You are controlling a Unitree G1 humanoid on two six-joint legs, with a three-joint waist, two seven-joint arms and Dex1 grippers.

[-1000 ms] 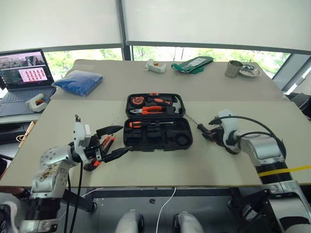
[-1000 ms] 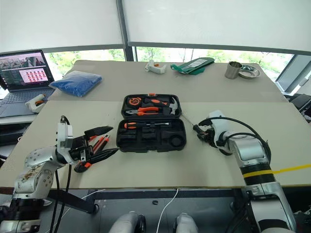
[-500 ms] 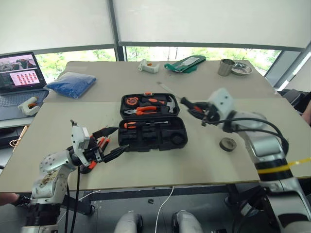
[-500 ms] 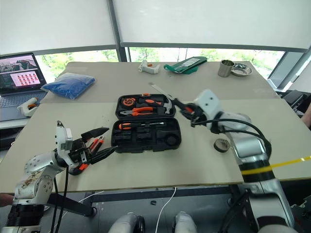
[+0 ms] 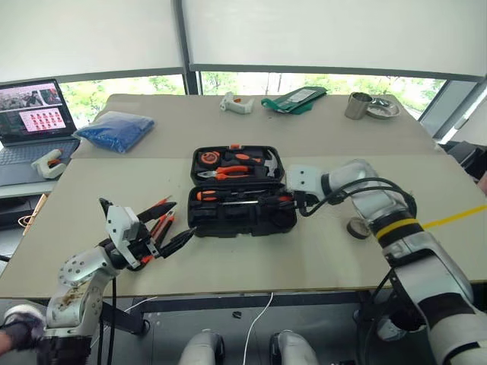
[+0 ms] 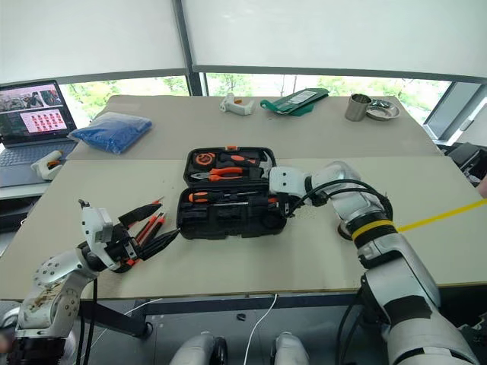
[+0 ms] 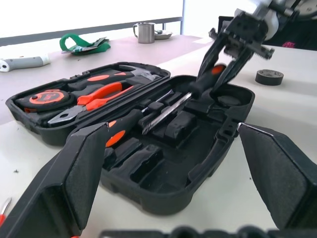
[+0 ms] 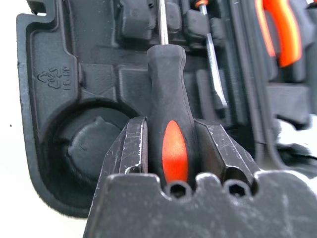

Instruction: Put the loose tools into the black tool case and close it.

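1. Black tool case (image 5: 242, 196): I see it lying open near the middle of the worktop (image 5: 327, 251), lid half away from me, tray half toward me.
2. Lid half: holds a tape measure (image 5: 209, 159), pliers (image 5: 228, 172) and a hammer (image 5: 266, 161).
3. Right claw (image 7: 229, 53): closed on the black-and-orange handle of a screwdriver (image 8: 167, 139), held over the right end of the tray, shaft running along the moulded slots.
4. Second screwdriver (image 5: 228, 195): already seated along the tray's far edge.
5. Left claw (image 5: 169, 225): spread wide, holding nothing, hovering above the worktop just left of the case.
6. Loose tools (image 5: 161, 222): orange-handled items lying on the worktop beside the left claw; I cannot tell exactly which.
7. Grey tape roll (image 5: 357, 227): on the worktop, right of the case, behind the right arm.
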